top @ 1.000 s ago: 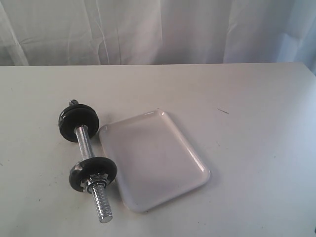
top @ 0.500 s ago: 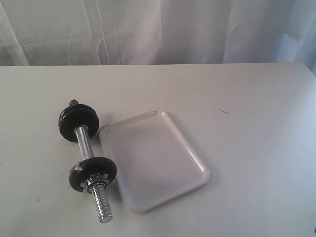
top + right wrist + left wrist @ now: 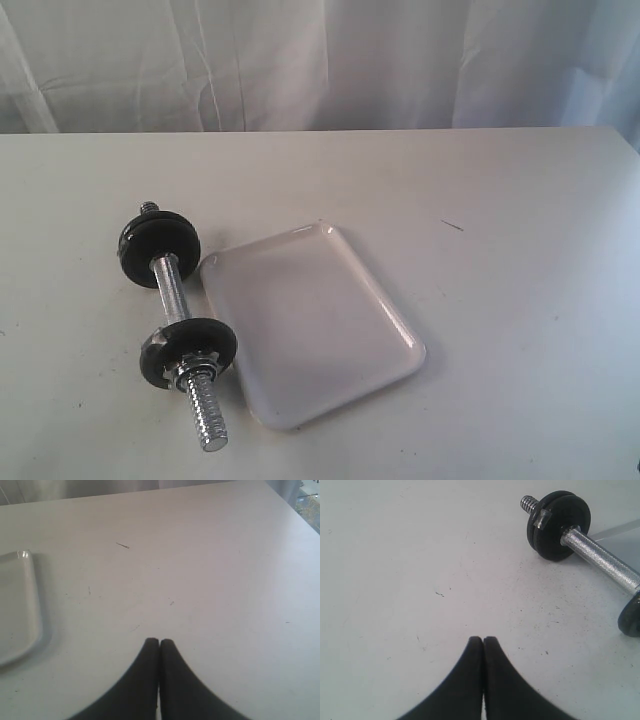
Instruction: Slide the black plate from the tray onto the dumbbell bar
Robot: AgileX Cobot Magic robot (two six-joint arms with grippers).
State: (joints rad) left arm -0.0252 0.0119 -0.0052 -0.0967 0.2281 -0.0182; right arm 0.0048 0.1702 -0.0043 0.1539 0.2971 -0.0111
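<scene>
Fingers (image 3: 465, 680) together, left gripper (image 3: 483, 639), right gripper (image 3: 159, 641); one dumbbell bar (image 3: 167, 283), three discs (image 3: 567, 535), one tray (image 3: 310, 320).

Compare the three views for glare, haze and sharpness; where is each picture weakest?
Exterior view: hazy, washed out, glare on the tray rim. Left wrist view: dumbbell bar crisp, shut left tool a featureless black shape. Right wrist view: shut right tool equally dark, soft-edged.
</scene>
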